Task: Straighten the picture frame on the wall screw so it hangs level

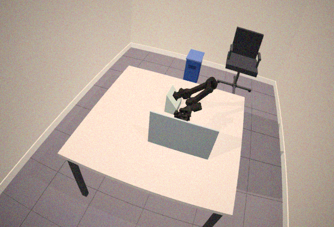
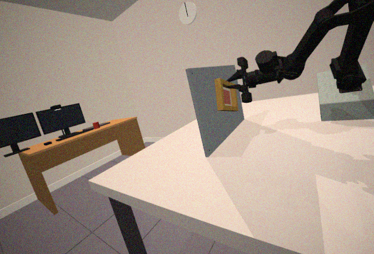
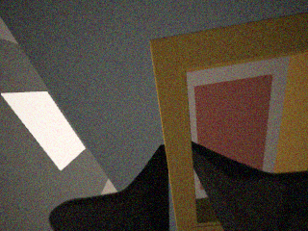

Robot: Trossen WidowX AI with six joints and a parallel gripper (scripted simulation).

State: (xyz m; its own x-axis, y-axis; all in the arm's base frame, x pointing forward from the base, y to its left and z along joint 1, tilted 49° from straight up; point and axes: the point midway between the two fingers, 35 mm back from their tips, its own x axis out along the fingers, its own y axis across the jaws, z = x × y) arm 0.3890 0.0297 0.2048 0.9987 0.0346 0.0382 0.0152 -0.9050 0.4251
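Observation:
The picture frame (image 2: 220, 98) (image 3: 168, 96) is yellow, with a white mat and a red picture (image 2: 227, 96) (image 3: 231, 120). It hangs on the front of the upright grey-blue panel (image 2: 200, 106) (image 3: 111, 72) (image 1: 180, 138). My gripper (image 2: 225, 83) (image 3: 175, 147) is shut on the frame's top bar, one finger outside the bar and the other inside the opening; in the wrist view this bar runs down the left. The bar leans slightly in the wrist view, but the slanted views do not show clearly how far the frame is off level. The screw and notched strip are hidden.
The panel stands on the white table (image 1: 116, 138) (image 2: 156, 173). A pale grey-green block (image 1: 170, 105) (image 2: 347, 111) stands behind my gripper, near the arm's base. A blue bin (image 1: 192, 69) and a black chair (image 1: 241, 62) are past the table's edge.

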